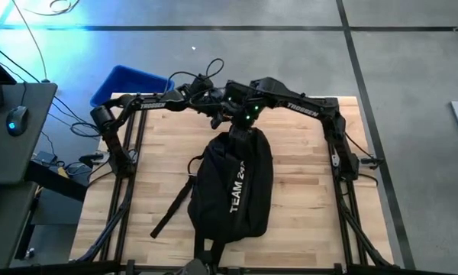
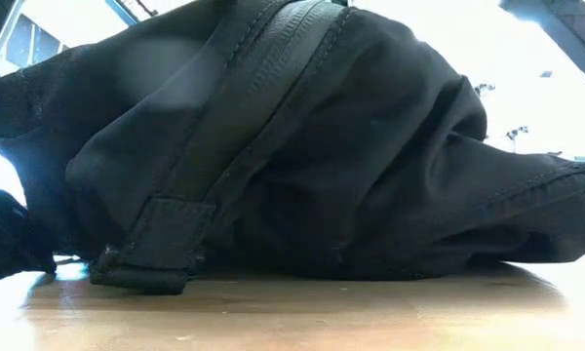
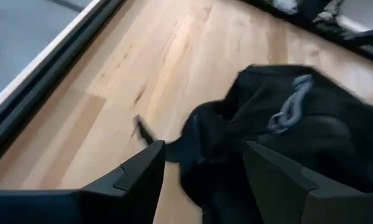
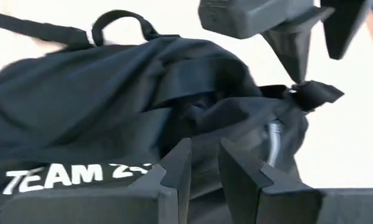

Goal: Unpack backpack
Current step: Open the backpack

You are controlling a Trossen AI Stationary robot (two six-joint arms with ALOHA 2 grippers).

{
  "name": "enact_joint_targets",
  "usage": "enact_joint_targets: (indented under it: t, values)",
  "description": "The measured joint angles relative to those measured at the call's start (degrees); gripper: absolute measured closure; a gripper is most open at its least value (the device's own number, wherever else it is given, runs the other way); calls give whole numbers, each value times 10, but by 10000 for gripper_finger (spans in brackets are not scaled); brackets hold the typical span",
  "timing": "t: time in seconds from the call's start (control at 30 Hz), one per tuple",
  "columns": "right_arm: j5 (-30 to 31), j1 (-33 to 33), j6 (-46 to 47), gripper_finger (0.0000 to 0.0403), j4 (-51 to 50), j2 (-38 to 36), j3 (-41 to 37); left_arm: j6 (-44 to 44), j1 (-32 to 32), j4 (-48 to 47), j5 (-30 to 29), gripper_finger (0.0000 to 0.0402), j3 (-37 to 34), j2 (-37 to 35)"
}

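High view: straight down over the backpack (image 1: 237,183). Low view: table-level, pressed against it (fills frame). Both wrist views close on its top end.

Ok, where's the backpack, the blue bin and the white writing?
backpack (image 1: 237,187): high view, middle of its black body.
blue bin (image 1: 126,82): high view, its inside floor.
white writing (image 4: 62,176): right wrist view, the word TEAM.
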Motion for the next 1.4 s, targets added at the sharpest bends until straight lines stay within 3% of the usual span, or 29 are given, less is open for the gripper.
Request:
enact_joint_targets:
  t: [0.1, 0.23, 0.57, 0.73, 1.0, 1.1, 1.23, 1.33, 1.4]
  values:
    - [59, 13, -7, 339, -4, 0, 0, 8, 0, 17, 3, 204, 0, 0]
    - [72, -7, -43, 339, -10, 0, -3, 11, -3, 40, 2, 204, 0, 0]
    - [-47, -105, -150, 339, 8, -62, -137, 12, -6, 45, -1, 220, 0, 3]
    - [-83, -110, -157, 339, 63, -94, -211, -17, -10, 49, -32, 227, 0, 33]
    - [-93, -79, -138, 339, 154, -94, -260, -27, -8, 90, -5, 232, -1, 48]
    - [-79, -80, -110, 339, 190, -94, -277, -31, -11, 105, -2, 257, -1, 53]
    - [-28, -86, -68, 338, 217, -94, -300, -34, -18, 120, 21, 319, 0, 83]
    - [-22, -96, -43, 329, 219, -94, -310, -42, -21, 119, 25, 377, 0, 93]
    - [-27, -102, -40, 317, 210, -94, -311, -47, -18, 121, 28, 390, 0, 92]
